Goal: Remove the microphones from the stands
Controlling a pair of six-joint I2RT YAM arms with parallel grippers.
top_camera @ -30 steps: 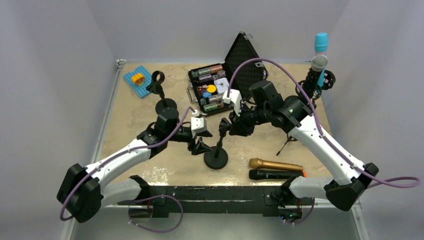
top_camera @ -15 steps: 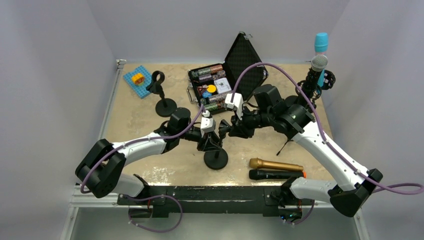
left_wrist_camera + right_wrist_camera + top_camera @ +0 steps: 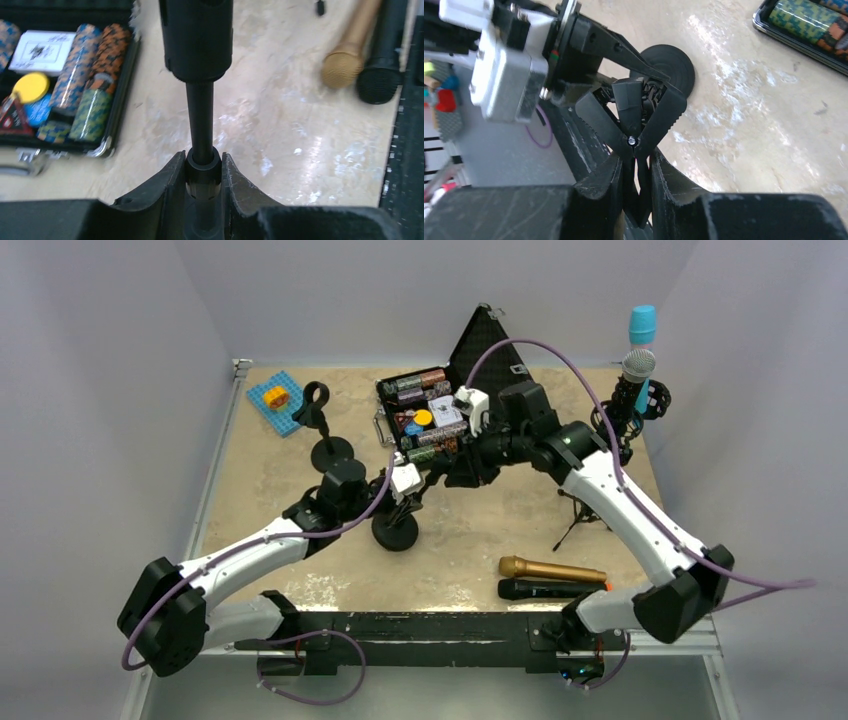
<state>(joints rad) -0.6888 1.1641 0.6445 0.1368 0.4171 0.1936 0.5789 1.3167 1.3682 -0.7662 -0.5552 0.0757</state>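
Note:
A small black desk stand with a round base [image 3: 396, 532] sits mid-table. My left gripper [image 3: 408, 494] is shut on its pole; in the left wrist view the jaws [image 3: 202, 169] pinch the pole's collar [image 3: 202, 165]. My right gripper [image 3: 438, 468] is shut on the handles of the stand's spring clip [image 3: 636, 112], whose arms are spread in a V with no microphone in them. A gold microphone [image 3: 552, 569] and a black microphone [image 3: 552, 589] lie at the front. A silver-headed microphone [image 3: 636, 370] sits in a stand at the back right.
An open black case of poker chips [image 3: 425, 415] lies just behind the grippers. Another empty clip stand [image 3: 322, 430] is at the left, with a blue block plate [image 3: 275, 400] behind it. A blue-headed microphone [image 3: 642, 325] and a tripod leg [image 3: 575, 525] are at the right.
The stand, held by both grippers, has moved left and away from the front edge. Both arms moved with it. The microphones on the table have not moved.

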